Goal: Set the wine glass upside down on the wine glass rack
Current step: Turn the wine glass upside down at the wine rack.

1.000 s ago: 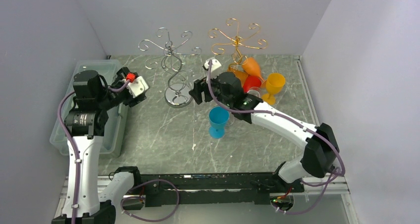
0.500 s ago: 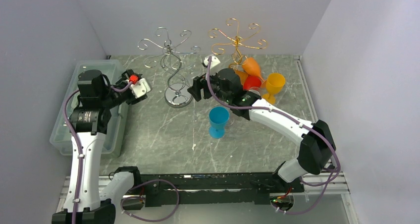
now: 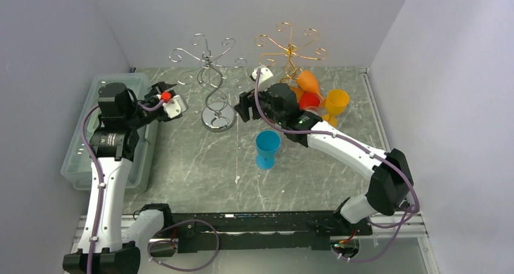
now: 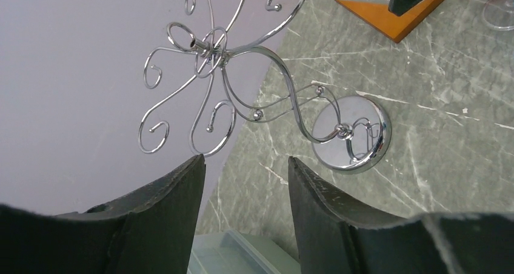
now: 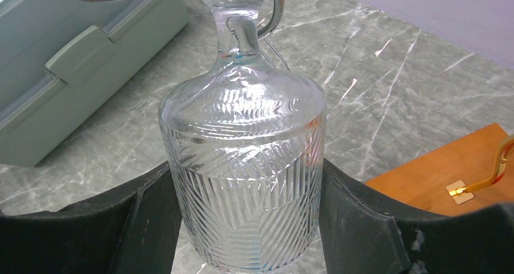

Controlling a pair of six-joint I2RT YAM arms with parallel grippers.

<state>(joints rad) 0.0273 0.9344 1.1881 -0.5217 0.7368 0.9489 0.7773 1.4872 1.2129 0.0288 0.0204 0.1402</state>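
The right wrist view reveals the ribbed clear wine glass clamped in the right gripper; left gripper gapes empty.

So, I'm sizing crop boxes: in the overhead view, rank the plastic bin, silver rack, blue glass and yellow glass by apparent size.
1. plastic bin
2. silver rack
3. blue glass and yellow glass look about alike, so I won't rank them.
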